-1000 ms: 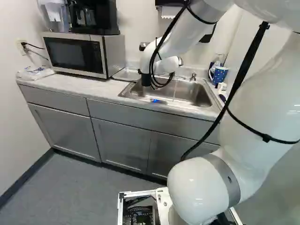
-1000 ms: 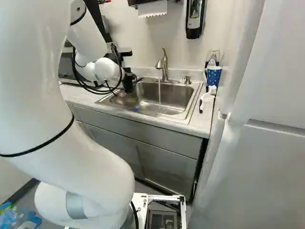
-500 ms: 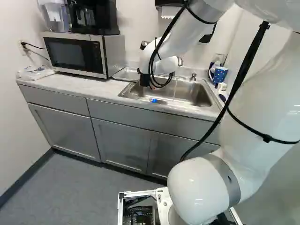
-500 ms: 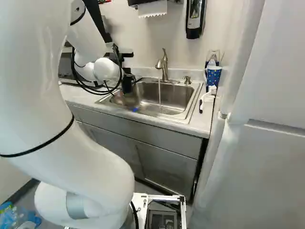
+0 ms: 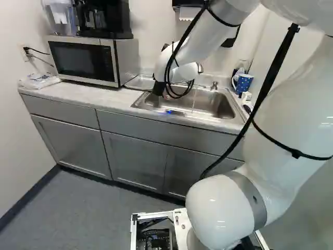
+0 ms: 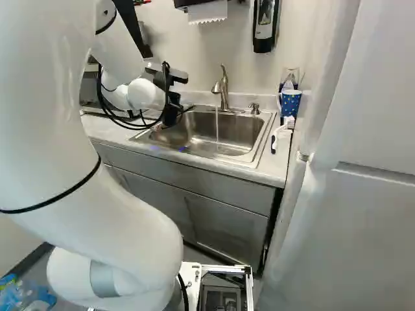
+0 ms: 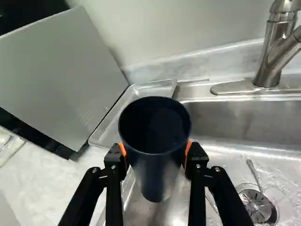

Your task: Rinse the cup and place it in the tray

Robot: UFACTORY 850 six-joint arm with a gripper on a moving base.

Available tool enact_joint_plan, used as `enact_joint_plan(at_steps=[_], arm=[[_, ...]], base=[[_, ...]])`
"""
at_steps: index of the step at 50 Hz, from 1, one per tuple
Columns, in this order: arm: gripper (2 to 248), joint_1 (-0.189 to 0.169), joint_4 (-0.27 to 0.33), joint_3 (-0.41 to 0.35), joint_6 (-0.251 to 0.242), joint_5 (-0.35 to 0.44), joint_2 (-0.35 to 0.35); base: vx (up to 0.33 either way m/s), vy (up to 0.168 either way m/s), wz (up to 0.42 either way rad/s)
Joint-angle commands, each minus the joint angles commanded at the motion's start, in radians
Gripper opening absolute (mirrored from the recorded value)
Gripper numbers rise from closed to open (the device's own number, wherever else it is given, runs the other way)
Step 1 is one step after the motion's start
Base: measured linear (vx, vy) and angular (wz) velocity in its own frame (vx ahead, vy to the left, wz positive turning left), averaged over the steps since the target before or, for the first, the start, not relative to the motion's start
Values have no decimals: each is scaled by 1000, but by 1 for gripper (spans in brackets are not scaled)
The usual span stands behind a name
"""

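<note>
- While the fingers (image 7: 196,156) are clamped on the dark cup (image 7: 155,136) from both sides, its open end faces the wrist.
- Cup's over the microwave-side rim of the sink (image 7: 225,113).
- Tray (image 7: 111,132) lies just past it, between microwave (image 7: 66,75) and sink, by the counter (image 7: 51,181)'s back edge.
- Next move's likely that way; rim could snag the base.

We have room above the tray (image 7: 111,127), but the microwave (image 7: 61,75) stands close beside it, the wall (image 7: 164,28) behind.
</note>
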State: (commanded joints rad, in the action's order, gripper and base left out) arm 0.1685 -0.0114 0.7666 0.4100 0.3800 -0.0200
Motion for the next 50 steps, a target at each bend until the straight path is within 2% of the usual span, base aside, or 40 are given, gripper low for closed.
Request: enact_joint_plan(at_steps=[50], arm=[[125,0,0,0,526,0,0]], base=[[0,0,0]])
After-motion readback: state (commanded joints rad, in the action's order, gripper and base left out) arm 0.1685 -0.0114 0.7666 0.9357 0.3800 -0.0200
